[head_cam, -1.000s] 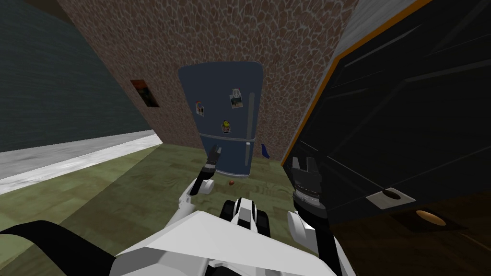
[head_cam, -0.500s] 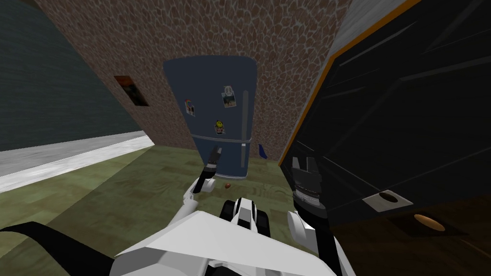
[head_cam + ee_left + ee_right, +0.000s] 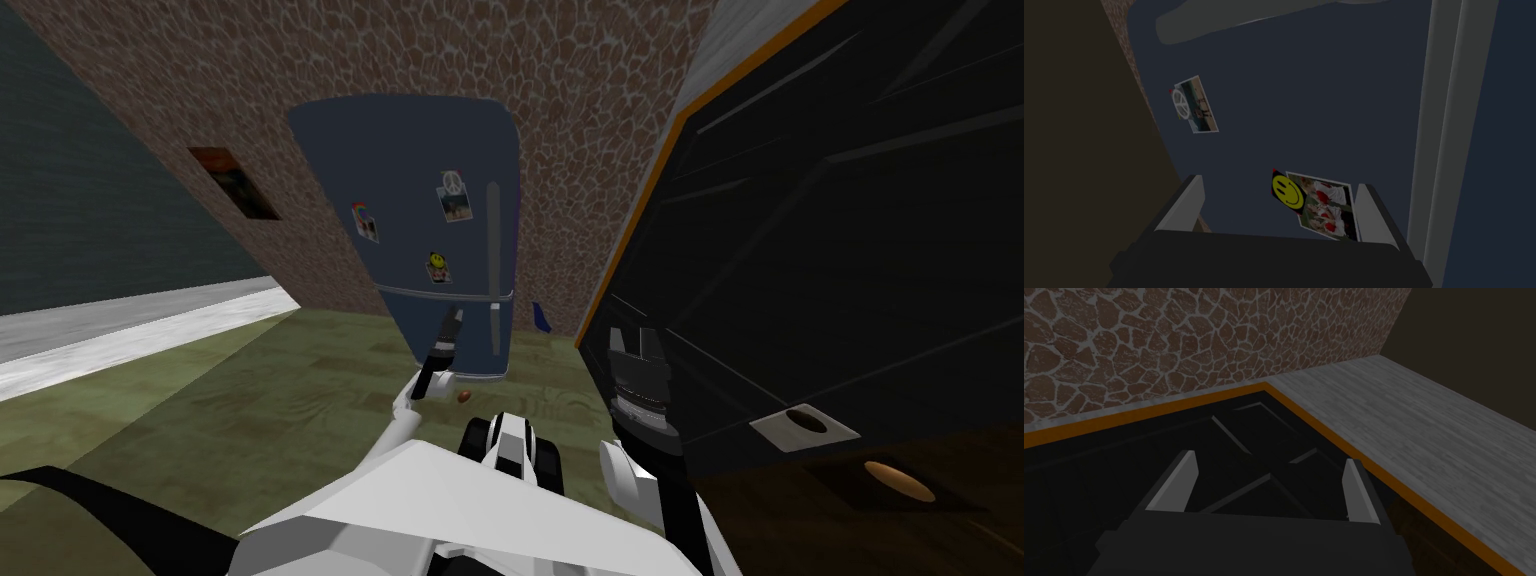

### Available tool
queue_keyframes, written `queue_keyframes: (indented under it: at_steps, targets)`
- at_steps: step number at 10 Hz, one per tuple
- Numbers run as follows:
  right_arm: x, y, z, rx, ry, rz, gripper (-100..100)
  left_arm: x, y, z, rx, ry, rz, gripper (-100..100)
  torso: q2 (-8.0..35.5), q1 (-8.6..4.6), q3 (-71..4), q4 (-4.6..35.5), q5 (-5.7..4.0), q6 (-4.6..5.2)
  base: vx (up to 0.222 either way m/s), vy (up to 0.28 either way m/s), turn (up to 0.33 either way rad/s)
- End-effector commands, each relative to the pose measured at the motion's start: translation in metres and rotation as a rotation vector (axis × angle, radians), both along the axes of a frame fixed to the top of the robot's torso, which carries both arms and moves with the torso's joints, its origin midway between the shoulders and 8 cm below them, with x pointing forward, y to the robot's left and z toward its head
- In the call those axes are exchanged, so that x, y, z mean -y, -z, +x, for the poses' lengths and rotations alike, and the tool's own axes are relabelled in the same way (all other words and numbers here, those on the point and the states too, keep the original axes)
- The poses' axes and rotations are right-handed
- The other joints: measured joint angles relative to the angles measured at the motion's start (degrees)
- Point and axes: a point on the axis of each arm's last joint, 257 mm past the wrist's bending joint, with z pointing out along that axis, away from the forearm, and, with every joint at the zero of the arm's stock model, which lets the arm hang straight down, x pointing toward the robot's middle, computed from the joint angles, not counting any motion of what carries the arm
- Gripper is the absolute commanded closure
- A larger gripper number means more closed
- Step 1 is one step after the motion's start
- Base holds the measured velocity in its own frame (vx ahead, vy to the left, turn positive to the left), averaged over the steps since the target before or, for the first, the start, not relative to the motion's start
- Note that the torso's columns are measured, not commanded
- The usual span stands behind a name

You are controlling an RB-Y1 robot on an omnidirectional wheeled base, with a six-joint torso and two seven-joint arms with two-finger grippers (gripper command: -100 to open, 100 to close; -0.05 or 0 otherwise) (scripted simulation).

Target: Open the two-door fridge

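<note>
left gripper (image 3: 1279, 184) wide, empty, close to the shut dark blue fridge (image 3: 1324, 90), seemingly not touching; right gripper (image 3: 1270, 460) wide, empty too.

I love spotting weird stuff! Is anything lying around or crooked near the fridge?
Yes. A small brown round thing lies loose on the floor just before the dark blue fridge, and a blue scrap sits at the wall beside it. I cannot tell what either is.
</note>
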Motion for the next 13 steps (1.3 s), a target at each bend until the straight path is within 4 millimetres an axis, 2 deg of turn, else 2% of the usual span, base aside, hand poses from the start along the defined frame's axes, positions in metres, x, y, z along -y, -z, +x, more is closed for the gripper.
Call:
queue_keyframes:
  at_steps: [1, 5, 8, 10, 11, 13]
  targets:
    - [0.0, 0.0, 0.0, 0.0, 0.0, 0.0, 0, 0.0, 0.009, 0.006, 0.002, -0.026, -0.003, -100, 0.01, 0.07, 0.01, 0.0, 0.02, 0.0, 0.125, -0.063, -0.064]
    - [0.0, 0.0, 0.0, 0.0, 0.0, 0.0, 0, 0.006, 0.024, 0.014, 0.003, -0.061, -0.044, -100, 0.0, -0.07, 0.0, 0.0, -0.02, 0.0, 0.121, -0.076, -0.067]
    - [0.0, 0.0, 0.0, 0.0, 0.0, 0.0, 0, 0.019, 0.034, 0.018, 0.001, -0.08, -0.115, -100, 0.13, 0.07, 0.08, 0.04, 0.02, 0.0, 0.071, -0.054, -0.023]
    - [0.0, 0.0, 0.0, 0.0, 0.0, 0.0, 0, 0.027, 0.039, 0.019, -0.001, -0.085, -0.155, -100, -0.23, -0.12, -0.12, -0.11, 0.04, 0.4, 0.034, -0.004, 0.0]
    - [0.0, 0.0, 0.0, 0.0, 0.0, 0.0, 0, 0.018, 0.036, 0.016, 0.006, -0.093, -0.14, -100, -0.4, -0.3, -0.23, -0.19, 0.01, 0.49, -0.002, 0.005, 0.018]
    - [0.0, 0.0, 0.0, 0.0, 0.0, 0.0, 0, 0.019, 0.023, 0.027, 0.007, -0.09, -0.144, -100, -0.3, -0.09, -0.18, -0.1, -0.01, 0.14, 0.007, 0.014, 0.045]
